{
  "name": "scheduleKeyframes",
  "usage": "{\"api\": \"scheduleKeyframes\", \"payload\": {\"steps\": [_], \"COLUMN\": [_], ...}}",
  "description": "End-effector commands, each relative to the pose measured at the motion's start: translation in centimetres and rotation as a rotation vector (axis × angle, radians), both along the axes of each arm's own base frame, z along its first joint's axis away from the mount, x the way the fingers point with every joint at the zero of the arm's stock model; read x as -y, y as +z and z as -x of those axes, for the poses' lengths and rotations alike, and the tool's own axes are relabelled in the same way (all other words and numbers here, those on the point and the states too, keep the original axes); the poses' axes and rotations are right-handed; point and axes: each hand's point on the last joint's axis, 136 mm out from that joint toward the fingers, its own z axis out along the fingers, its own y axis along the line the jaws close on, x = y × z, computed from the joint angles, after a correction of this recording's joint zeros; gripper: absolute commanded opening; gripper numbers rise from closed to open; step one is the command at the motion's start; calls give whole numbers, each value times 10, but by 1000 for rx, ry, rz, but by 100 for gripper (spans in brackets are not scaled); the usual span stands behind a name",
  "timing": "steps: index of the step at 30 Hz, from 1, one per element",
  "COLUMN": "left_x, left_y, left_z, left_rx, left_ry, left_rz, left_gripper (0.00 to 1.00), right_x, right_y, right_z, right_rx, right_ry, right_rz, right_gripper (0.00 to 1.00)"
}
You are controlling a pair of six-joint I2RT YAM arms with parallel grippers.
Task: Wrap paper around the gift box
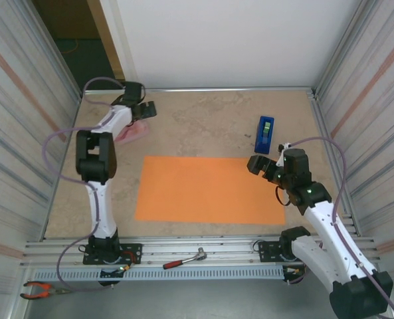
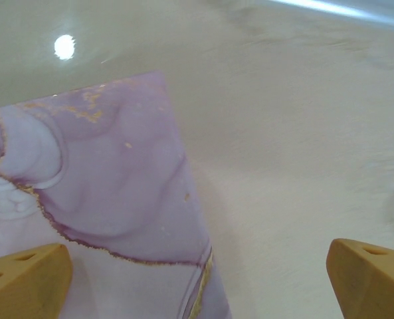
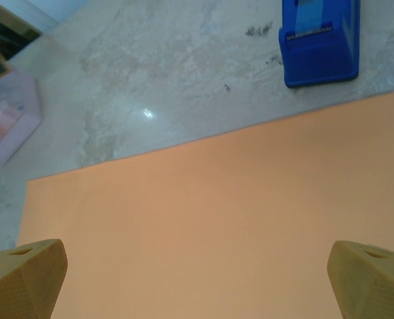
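The gift box [image 1: 131,133] is a low pink-and-lilac marbled block with gold veins, lying on the table at the back left; it also shows in the left wrist view [image 2: 103,193] and at the left edge of the right wrist view [image 3: 7,113]. My left gripper [image 1: 141,110] hovers just over it, open, with the box's right edge between the spread fingers [image 2: 198,269]. The paper [image 1: 210,189] is a plain orange sheet lying flat mid-table. My right gripper [image 1: 260,166] hangs open above the sheet's right end [image 3: 197,266], holding nothing, with the paper [image 3: 216,219] below it.
A blue tape dispenser [image 1: 265,134] stands beyond the paper's far right corner, also seen from the right wrist [image 3: 319,40]. A red-handled tool [image 1: 183,259] and red pliers [image 1: 40,289] lie on the near rail. Corrugated walls close in both sides.
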Motion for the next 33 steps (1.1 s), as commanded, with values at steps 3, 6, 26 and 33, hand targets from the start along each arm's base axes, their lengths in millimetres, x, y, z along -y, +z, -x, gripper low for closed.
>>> {"api": "scheduleKeyframes", "payload": {"steps": [3, 6, 26, 33], "left_x": [97, 137, 127, 100], "left_y": [-39, -36, 62, 24], "left_z": [33, 48, 133, 129], "left_rx": [-186, -170, -18, -122], "left_ry": [-245, -287, -262, -299], "left_rz": [42, 95, 338, 561], "left_gripper": [99, 99, 98, 74], "right_x": [1, 0, -79, -136], "right_y": [-6, -6, 3, -29], "right_z": [10, 6, -103, -178], "right_rx": [-28, -33, -140, -255], "right_ry": [-3, -6, 190, 273], "right_rz": [-9, -13, -100, -133], "right_gripper": [99, 99, 97, 83]}}
